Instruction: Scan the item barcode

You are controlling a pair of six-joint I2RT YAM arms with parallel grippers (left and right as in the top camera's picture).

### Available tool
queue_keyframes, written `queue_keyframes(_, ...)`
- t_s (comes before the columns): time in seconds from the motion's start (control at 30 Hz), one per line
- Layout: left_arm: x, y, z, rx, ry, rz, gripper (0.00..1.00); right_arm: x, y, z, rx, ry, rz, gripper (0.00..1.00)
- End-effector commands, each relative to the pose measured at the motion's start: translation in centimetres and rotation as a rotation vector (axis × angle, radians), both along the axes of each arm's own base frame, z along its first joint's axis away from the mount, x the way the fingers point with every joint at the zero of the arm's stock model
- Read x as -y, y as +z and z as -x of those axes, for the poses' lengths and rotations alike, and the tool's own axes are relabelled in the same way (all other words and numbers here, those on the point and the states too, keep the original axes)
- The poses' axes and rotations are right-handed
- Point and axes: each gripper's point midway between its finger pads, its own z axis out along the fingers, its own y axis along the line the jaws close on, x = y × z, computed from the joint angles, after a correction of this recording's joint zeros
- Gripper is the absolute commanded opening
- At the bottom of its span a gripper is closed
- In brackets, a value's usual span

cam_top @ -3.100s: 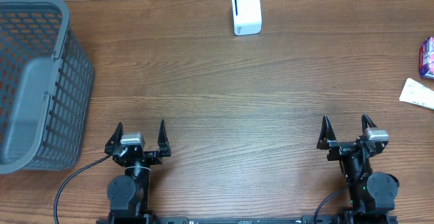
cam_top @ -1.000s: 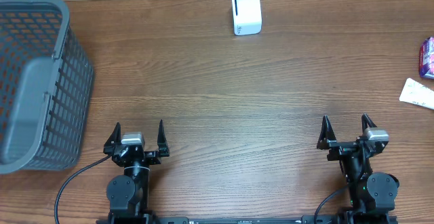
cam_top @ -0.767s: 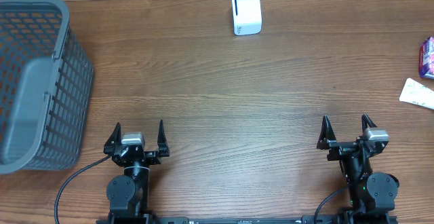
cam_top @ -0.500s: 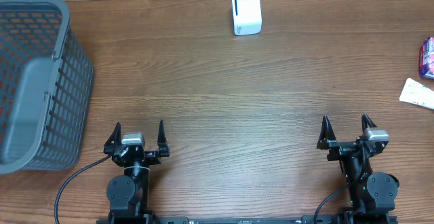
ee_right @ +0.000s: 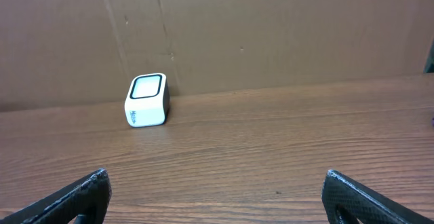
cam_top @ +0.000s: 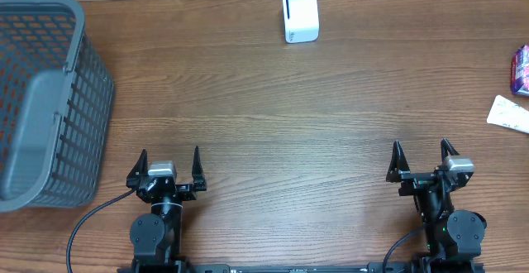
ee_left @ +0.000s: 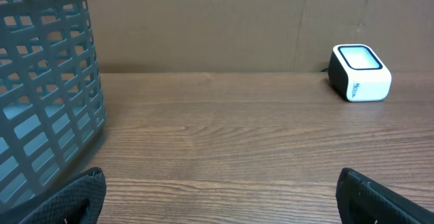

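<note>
Both arms sit at the bottom edge of the overhead view. The left gripper [cam_top: 170, 151] and right gripper [cam_top: 421, 144] each have their jaws spread wide and hold nothing. A white barcode scanner [cam_top: 299, 13] stands at top centre on the wooden table [cam_top: 273, 124]. A purple packet [cam_top: 521, 69] and a white packet [cam_top: 508, 113] lie at the right edge, partly cut off. A grey plastic basket [cam_top: 83, 128] fills the upper left.

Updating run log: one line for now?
left gripper open, empty; right gripper open, empty; scanner far edge; white packet right edge, untouched
</note>
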Motion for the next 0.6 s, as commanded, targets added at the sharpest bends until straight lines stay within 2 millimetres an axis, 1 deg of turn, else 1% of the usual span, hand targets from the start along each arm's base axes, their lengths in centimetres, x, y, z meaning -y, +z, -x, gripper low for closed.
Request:
queue_keyframes(0.0, -0.35, 0.16, 0.05, 0.013, 0.018, 0.009, 1.00, -0.13, -0.10, 0.00, 0.007, 0.005, -0.003, 1.00)
queue_keyframes(0.43, -0.35, 0.17, 0.05, 0.013, 0.018, 0.009, 1.00, 0.03, -0.16, -0.01, 0.005, -0.004, -0.001, 1.00)
queue_keyframes(0.57, -0.35, 0.17, 0.05, 0.013, 0.018, 0.009, 1.00, 0.06, -0.18, -0.01, 0.008, -0.004, 0.054, 1.00)
